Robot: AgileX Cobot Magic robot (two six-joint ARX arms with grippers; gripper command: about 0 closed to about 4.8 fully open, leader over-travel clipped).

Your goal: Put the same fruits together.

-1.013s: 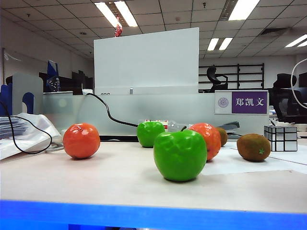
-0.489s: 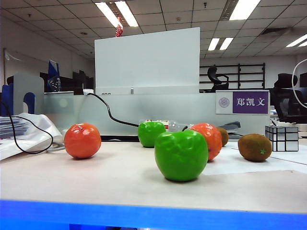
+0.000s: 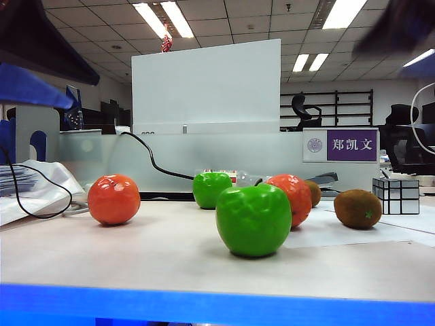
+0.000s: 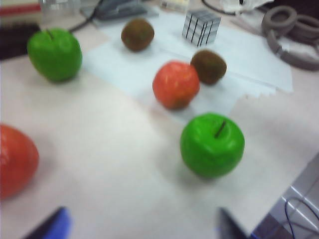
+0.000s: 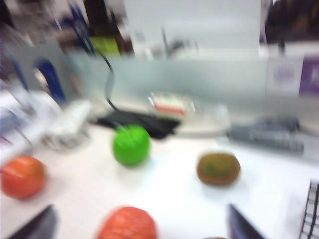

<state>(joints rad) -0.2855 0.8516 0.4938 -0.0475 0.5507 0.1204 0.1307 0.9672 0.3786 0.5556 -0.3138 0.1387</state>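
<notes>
Scene: we are seeing six fruits lying apart on the tabletop, none paired | Left claw hovering high at the left, fingers spread wide, empty | Right claw likewise wide, empty, high at the far right | Handling: we are judging them light, hard, glossy, slippery, so gripping across the widest part.

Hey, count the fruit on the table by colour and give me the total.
Orange-red: 2
Green apples: 2
Brown kiwis: 2
Total: 6
</notes>
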